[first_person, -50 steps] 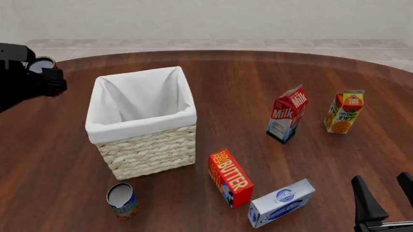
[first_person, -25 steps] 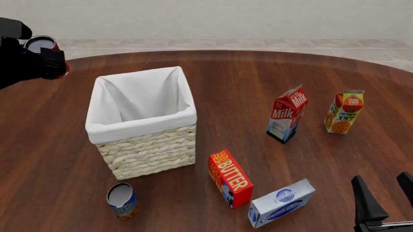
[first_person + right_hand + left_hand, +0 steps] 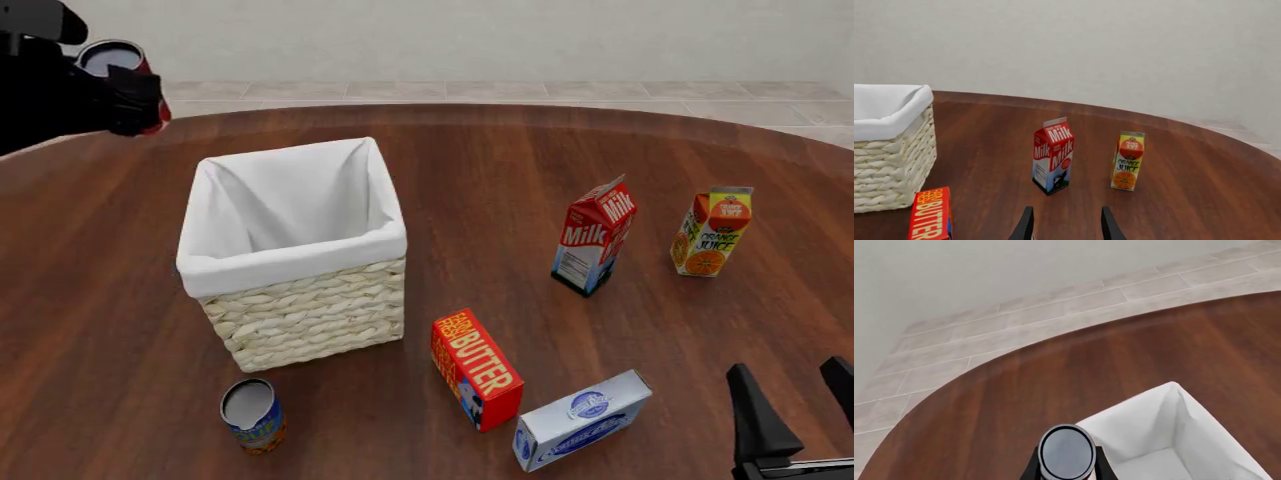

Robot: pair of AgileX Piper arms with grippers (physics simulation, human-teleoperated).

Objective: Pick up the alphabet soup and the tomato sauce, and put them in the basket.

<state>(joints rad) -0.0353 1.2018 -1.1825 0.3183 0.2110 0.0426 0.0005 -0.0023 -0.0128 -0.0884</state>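
Higher and nearer the basket (image 3: 291, 243) than half a second ago, left gripper (image 3: 134, 100) stays clamped on the tomato sauce (image 3: 114, 58), a round grey-topped can held upright above the table's far-left edge. Basket: square woven wicker, white cloth lining. Alphabet soup (image 3: 251, 414), small cylinder, stands near the table's near edge. Right gripper (image 3: 1066, 225) hangs low, fingers apart, holding nothing.

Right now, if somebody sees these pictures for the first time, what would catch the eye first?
The big wicker basket with its white cloth lining stands left of centre on the dark wooden table. At the far left, the left end effector holds the tomato sauce in the air. Bright cartons stand to the right: milk and orange juice.
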